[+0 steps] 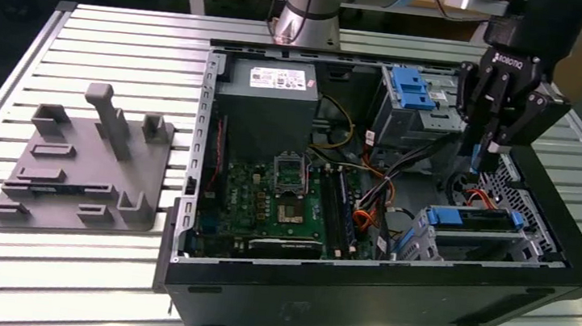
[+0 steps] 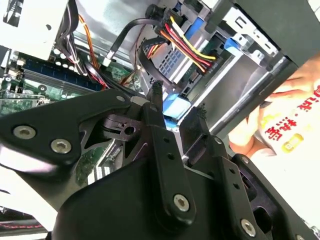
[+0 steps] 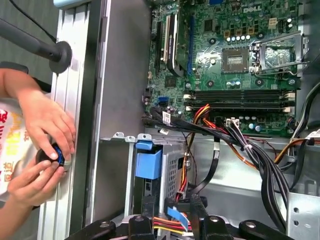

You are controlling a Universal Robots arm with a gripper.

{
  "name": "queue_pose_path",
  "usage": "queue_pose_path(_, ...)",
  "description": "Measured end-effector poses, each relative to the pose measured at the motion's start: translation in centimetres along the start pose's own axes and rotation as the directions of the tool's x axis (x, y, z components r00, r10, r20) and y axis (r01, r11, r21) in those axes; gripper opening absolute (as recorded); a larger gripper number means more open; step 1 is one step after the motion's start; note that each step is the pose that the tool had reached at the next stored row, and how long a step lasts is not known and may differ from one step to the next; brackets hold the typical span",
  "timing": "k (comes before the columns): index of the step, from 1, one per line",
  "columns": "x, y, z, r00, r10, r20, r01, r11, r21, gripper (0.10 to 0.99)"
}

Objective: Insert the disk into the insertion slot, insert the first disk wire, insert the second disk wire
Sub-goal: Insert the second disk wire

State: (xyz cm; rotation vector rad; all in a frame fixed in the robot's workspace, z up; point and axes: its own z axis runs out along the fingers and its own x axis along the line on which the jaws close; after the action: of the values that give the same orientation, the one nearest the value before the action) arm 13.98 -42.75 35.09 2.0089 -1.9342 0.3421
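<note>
On the exterior view's left a grey moulded fixture lies flat on the slatted metal counter, well apart from everything else. Beside it stands an open black computer case. Inside, a power supply sits at the far end, with the green motherboard in front of it. Further right comes the taller metal bay with a blue latch.

The pincer reaches down into the case at the exterior view's right, just beside that bay and above the near right corner. In the second wrist view the pincer has its fingers part open with a blue part of the case beyond them. The first wrist view shows a blue part beyond the black fingers, with a bundle of red, yellow and black wires just beside it.

The disk already lies inside the insertion slot, the low perforated cage in the near right corner of the case. Its blue carrier shows at the open end, and a red wire curls just behind it. In the first wrist view the carrier sits close to the fingertips.

Outside the case wall a person's hand and second hand hold a small round black and blue part against the counter edge
</note>
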Motion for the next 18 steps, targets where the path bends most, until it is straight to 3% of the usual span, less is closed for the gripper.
queue_pose_path(1, -0.05, -0.01, 0.12, 1.0, 0.0, -0.0026, 0.0, 1.0, 0.0, 0.416)
queue_pose_path(2, -0.07, -0.01, 0.16, 0.9999, 0.001, -0.0112, -0.001, 1.0, 0.0, 0.416)
queue_pose_path(3, -0.09, 0.01, 0.16, 0.9996, 0.001, -0.0281, -0.001, 1.0, -0.001, 0.416)
queue_pose_path(5, -0.11, 0.09, 0.17, 0.999, 0.001, -0.0449, -0.002, 1.0, -0.002, 0.416)
queue_pose_path(7, -0.15, 0.22, 0.25, 0.9989, 0.003, -0.0471, -0.003, 1.0, 0.002, 0.416)
queue_pose_path(12, -0.31, 0.34, 0.62, 0.9987, 0.018, -0.0476, -0.017, 0.9993, 0.033, 0.416)
queue_pose_path(18, -0.45, 0.32, 0.94, 0.998, 0.023, -0.0581, -0.022, 0.9993, 0.032, 0.416)
